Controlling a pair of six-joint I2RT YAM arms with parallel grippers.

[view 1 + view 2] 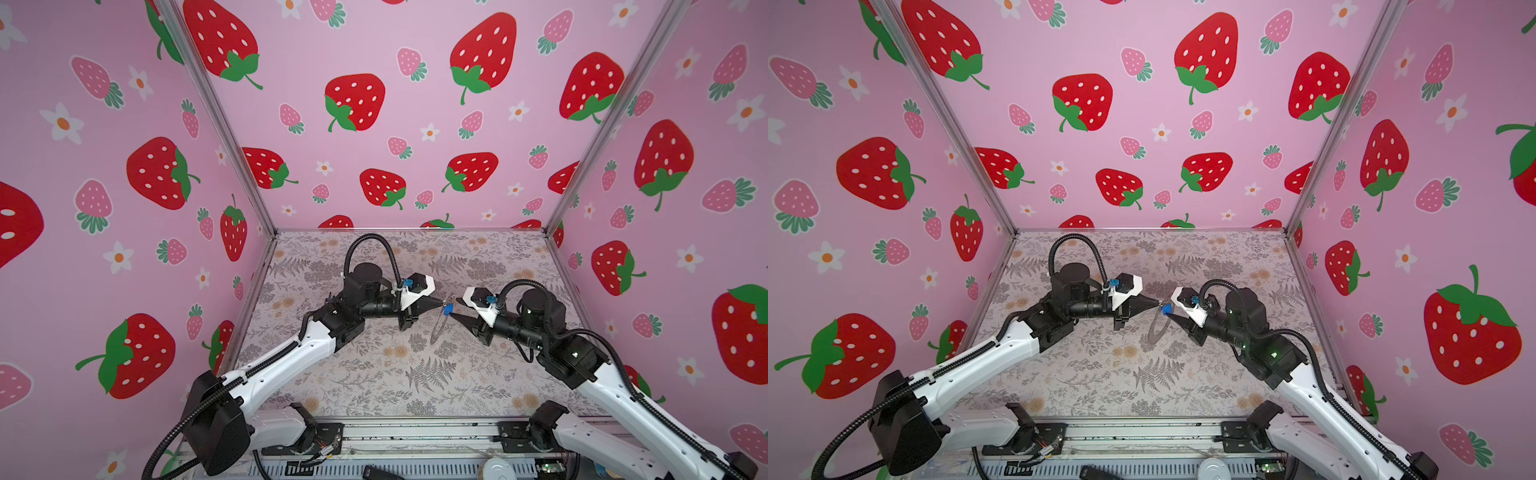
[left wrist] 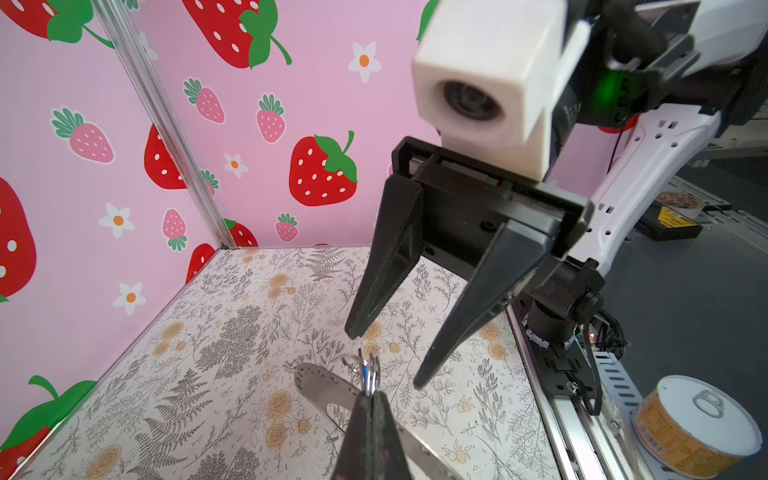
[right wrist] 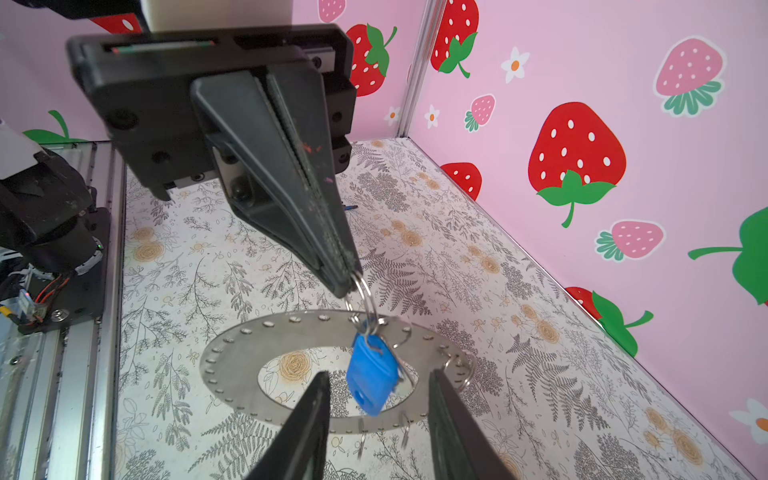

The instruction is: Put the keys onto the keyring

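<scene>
My left gripper (image 1: 442, 306) (image 1: 1158, 305) (image 2: 371, 392) (image 3: 347, 286) is shut on the silver loop of the keys. Their blue oval tag (image 1: 447, 309) (image 1: 1167, 308) (image 3: 372, 374) dangles just past its tips. The keyring (image 1: 438, 328) (image 1: 1156, 328) (image 2: 320, 386) (image 3: 241, 361), a flat grey disc with small rim holes, hangs tilted from that loop at its rim. I cannot tell whether its low edge touches the table. My right gripper (image 1: 453, 316) (image 1: 1169, 316) (image 2: 386, 357) (image 3: 378, 374) faces the left one and is open. Its fingers (image 3: 316, 415) stand either side of the tag without touching it.
Small wire loops (image 3: 459, 370) hang from other rim holes. Pink strawberry walls (image 1: 374, 124) close the back and both sides of the floral table (image 1: 395, 374). A tin can (image 2: 690, 424) and a tape roll (image 2: 681, 201) sit beyond the front rail (image 1: 415, 436).
</scene>
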